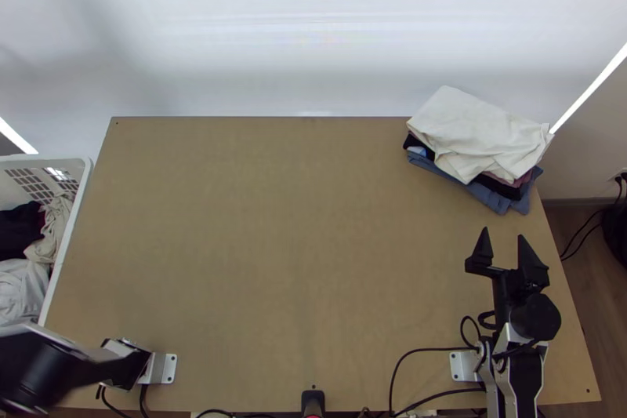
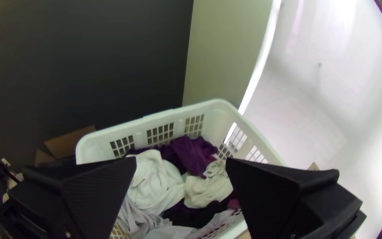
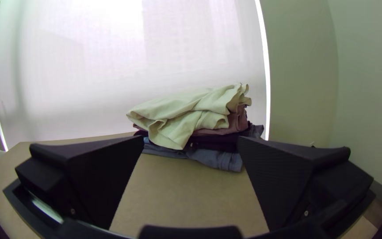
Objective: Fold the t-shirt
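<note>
White cloth (image 2: 153,181), possibly the t-shirt, bunched in basket (image 2: 155,117) at bench's (image 1: 235,222) left edge.
Identity unconfirmed. Left gripper (image 2: 181,160) and right gripper (image 3: 191,138): both released, 0 items held, fingers apart. Expect light, limp, non-fragile cloth; folds may slip or drag neighbours along. Pinch 1 raised fold near its top, lift clear of the rim, then find 2 shoulder corners for spreading.

Left claw (image 2: 181,158) gapes (right claw (image 1: 502,232) does too).
</note>
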Tool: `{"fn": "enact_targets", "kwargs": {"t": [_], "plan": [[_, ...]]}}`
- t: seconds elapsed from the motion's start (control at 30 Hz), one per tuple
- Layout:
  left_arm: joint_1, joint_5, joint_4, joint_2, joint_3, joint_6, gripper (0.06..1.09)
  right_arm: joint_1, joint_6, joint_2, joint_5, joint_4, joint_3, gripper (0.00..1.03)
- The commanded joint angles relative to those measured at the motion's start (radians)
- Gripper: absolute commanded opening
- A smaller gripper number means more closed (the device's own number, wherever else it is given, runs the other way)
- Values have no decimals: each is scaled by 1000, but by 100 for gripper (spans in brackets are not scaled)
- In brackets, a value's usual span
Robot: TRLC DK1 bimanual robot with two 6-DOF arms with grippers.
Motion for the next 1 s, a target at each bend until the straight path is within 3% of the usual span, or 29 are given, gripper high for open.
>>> {"fn": "enact_targets", "kwargs": {"t": [0.0, 0.4, 0.87, 0.9, 0.93, 0.97], "plan": [[48, 26, -30, 179, 85, 48, 104, -5, 12, -3, 8, -7, -10, 99], [88, 11, -90, 800, 424, 179, 104, -5, 12, -3, 8, -7, -10, 99], [119, -49, -147, 1234, 846, 282, 103, -5, 12, -3, 8, -7, -10, 99], [113, -68, -179, 1248, 860, 305, 99, -5, 12, -3, 8, -7, -10, 99], [108, -115, -182, 1251, 863, 306, 86, -5, 12, -3, 8, -7, -10, 99], [105, -140, -176, 1248, 861, 305, 61, -5, 12, -3, 8, -7, -10, 99]]}}
